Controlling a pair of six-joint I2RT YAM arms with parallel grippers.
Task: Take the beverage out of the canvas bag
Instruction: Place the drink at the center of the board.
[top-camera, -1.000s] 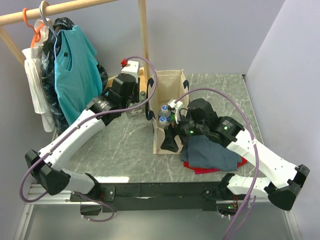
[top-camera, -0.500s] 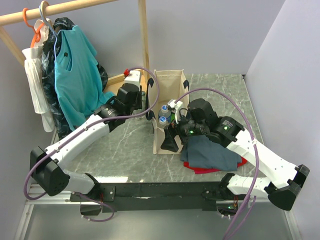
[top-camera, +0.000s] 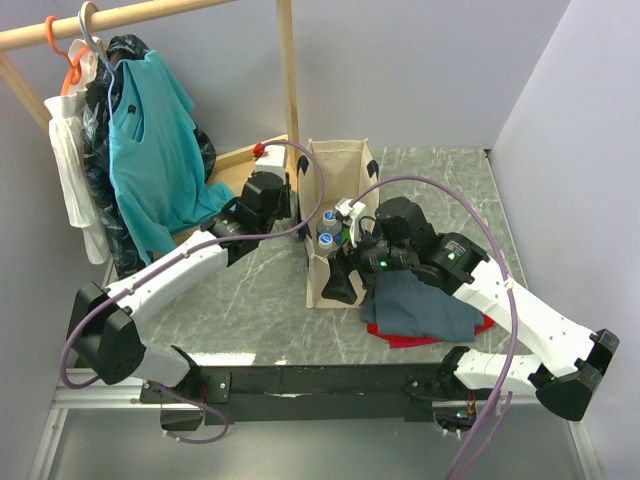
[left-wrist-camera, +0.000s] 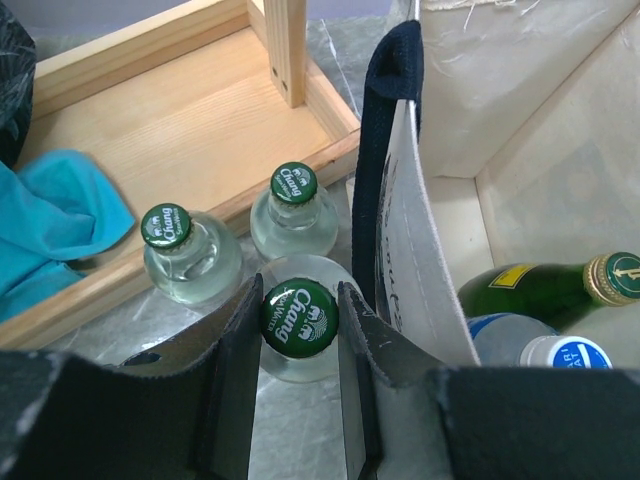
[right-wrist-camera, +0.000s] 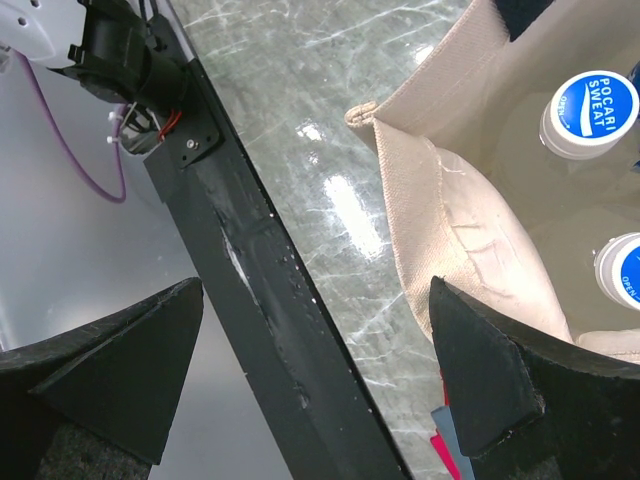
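Bottle (left-wrist-camera: 299, 316) in left end effector (left-wrist-camera: 297, 303)

Bright, even overhead light, soft shadows, white glare patches on the grey marbled tabletop (right-wrist-camera: 312, 130), wrist-view foregrounds blurred.

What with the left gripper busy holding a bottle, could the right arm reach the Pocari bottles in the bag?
Probably yes: the right gripper hangs open by the rim of the bag, and the Pocari bottles stand uncovered in its top.
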